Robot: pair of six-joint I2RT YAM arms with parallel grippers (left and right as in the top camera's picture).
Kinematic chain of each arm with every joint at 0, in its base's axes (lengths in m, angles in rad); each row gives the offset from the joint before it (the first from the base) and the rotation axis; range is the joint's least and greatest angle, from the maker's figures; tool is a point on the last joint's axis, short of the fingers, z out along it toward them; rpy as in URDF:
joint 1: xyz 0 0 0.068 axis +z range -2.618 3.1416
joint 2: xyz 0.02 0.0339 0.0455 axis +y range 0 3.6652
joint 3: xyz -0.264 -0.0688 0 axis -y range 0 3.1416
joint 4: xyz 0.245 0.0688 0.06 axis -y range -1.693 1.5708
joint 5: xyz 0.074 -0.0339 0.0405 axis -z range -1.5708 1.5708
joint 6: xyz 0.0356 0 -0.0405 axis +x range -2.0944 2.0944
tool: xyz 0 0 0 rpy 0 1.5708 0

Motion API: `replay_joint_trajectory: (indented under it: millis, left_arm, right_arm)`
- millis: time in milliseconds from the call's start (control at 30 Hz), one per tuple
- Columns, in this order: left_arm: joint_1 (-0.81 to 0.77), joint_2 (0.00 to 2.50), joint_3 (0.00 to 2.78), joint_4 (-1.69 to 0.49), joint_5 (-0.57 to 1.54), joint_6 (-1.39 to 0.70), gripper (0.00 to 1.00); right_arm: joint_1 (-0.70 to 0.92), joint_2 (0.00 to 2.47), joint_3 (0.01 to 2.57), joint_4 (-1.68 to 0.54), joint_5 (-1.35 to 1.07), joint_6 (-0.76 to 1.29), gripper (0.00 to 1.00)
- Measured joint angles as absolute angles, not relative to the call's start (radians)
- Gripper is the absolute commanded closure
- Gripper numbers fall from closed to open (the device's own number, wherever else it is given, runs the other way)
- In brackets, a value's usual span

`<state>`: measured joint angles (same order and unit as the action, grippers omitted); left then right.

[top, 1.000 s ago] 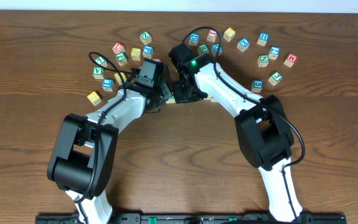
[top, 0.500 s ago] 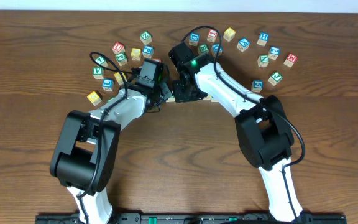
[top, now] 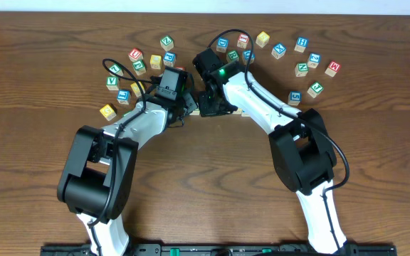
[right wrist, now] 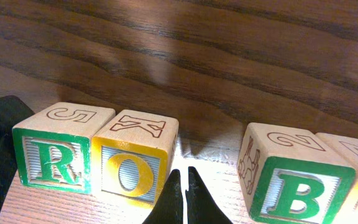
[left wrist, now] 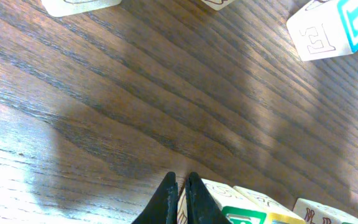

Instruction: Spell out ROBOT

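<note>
A: right pincer (right wrist: 183, 186) state?
B: tips together, empty, in the gap between O cube (right wrist: 132, 165) and B cube (right wrist: 294, 186). R cube (right wrist: 53, 155) touches O at its 9 o'clock; B sits apart at 3.
A: left pincer (left wrist: 180, 193)?
B: together too, empty, over the bench (left wrist: 135, 93).

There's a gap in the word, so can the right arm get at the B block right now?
Probably yes. The shut right gripper sits at the gap between the O block and the B block, with nothing between its tips and the B's side. It must open to grip.
</note>
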<state>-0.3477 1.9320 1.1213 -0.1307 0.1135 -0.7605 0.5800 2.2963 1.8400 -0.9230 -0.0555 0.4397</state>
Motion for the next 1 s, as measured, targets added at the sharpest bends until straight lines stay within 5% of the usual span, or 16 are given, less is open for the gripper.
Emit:
replay_joint_trajectory:
  millis: [1000]
  left_arm:
    - [-0.348, 1.932, 1.121, -0.155, 0.113, -0.755, 0.92]
  right_arm:
    - [0.584, 2.296, 1.84, -0.939, -0.056, 0.439, 0.99]
